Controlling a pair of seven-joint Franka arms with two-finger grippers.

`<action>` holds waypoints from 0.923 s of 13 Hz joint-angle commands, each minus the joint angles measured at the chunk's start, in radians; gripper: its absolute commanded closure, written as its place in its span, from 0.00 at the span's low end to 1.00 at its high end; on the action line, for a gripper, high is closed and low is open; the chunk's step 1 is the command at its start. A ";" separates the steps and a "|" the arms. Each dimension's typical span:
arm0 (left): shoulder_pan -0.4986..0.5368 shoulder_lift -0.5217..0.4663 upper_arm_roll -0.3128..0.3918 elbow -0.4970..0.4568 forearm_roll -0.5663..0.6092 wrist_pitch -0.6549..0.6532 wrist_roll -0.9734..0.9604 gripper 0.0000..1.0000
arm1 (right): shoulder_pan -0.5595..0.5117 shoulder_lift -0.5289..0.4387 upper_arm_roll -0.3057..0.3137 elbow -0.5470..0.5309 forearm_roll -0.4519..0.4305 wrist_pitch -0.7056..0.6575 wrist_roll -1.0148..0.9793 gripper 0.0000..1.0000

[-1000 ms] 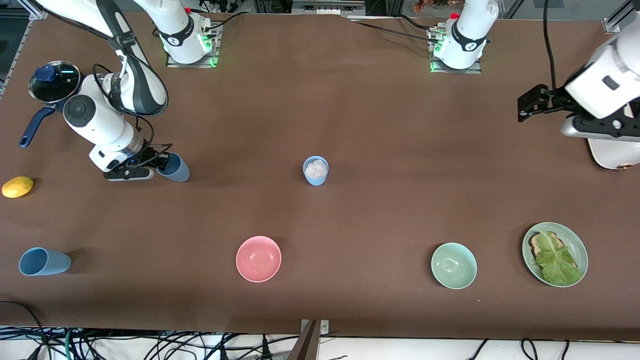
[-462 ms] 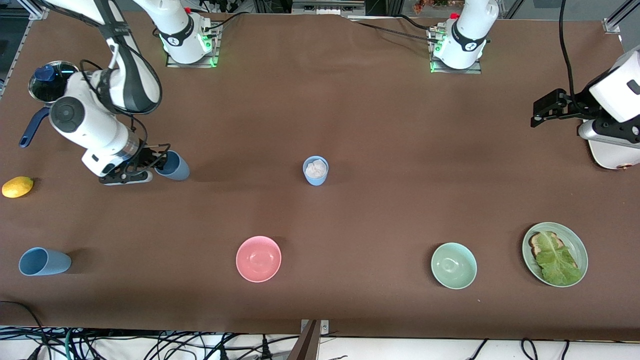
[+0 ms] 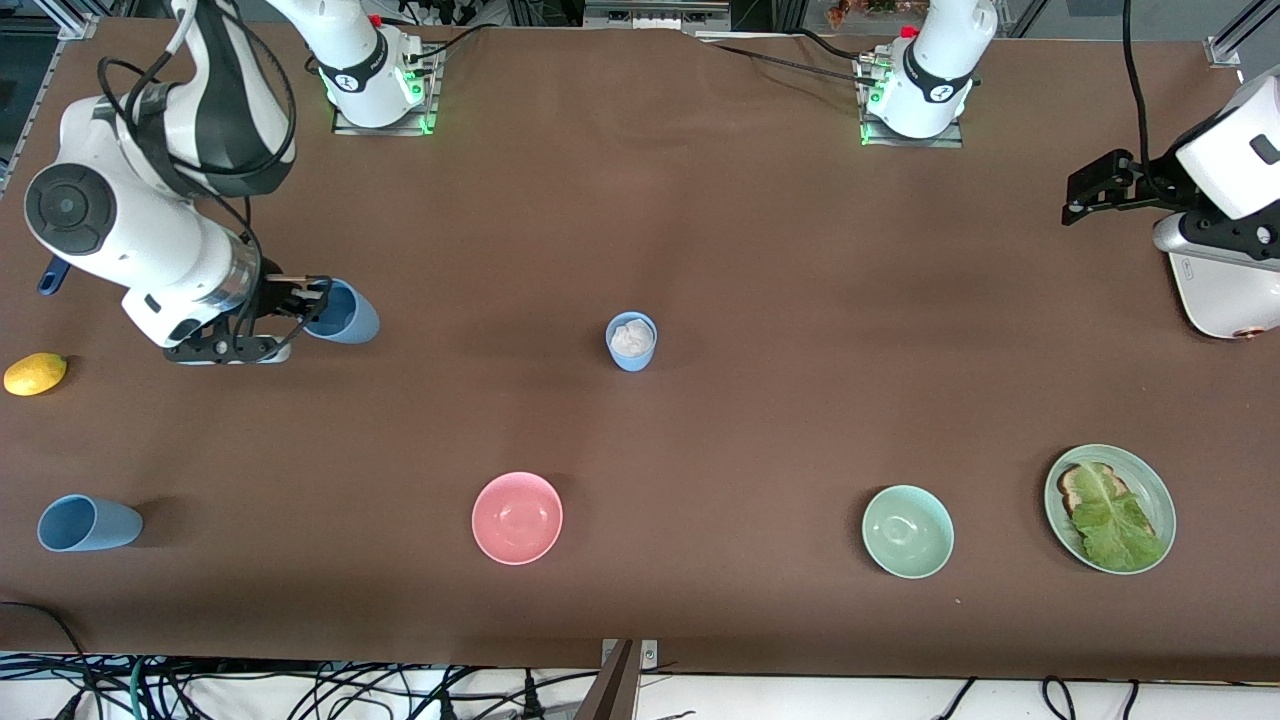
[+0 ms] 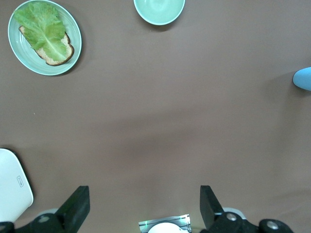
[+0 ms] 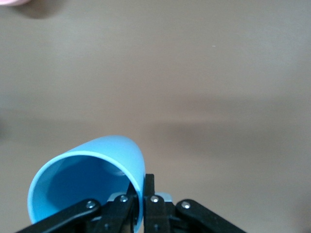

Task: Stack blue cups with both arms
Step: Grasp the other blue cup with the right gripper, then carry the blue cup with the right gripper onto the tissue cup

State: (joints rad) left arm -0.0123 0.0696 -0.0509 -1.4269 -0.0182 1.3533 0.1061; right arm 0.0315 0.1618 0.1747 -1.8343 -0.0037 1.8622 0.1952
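Front: right claw point(image 3: 300, 305) pinches rim of tilted blue cup point(image 3: 342, 312), lifted over surface point(image 3: 760, 250) at right arm's end; 2nd blue cup point(image 3: 88, 523) lies on its side, nearer cam. Left claw point(image 3: 1085, 195) released, waiting. R wrist: fingers point(image 5: 151, 194) clamp wall of cup point(image 5: 87, 179) — looks light, stiff, smooth, may slip. L wrist: jaws wide, empty.

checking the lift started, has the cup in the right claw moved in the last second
Yes, slightly. The blue cup pinched by the right claw sits higher in the front view, farther from the pink bowl, mouth more tipped.
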 commanded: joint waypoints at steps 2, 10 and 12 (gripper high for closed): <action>0.009 -0.042 0.006 -0.032 -0.011 -0.006 0.027 0.00 | 0.007 0.024 0.116 0.065 0.028 -0.017 0.186 1.00; 0.015 -0.017 0.005 -0.027 -0.011 -0.016 0.027 0.00 | 0.303 0.224 0.129 0.274 0.013 0.063 0.662 1.00; 0.015 -0.017 0.005 -0.029 -0.011 -0.022 0.029 0.00 | 0.338 0.280 0.128 0.326 0.010 0.107 0.702 1.00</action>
State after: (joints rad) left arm -0.0015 0.0630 -0.0485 -1.4493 -0.0182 1.3458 0.1089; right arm 0.3451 0.3665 0.3074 -1.6052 0.0132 1.9575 0.8544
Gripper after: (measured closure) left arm 0.000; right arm 0.943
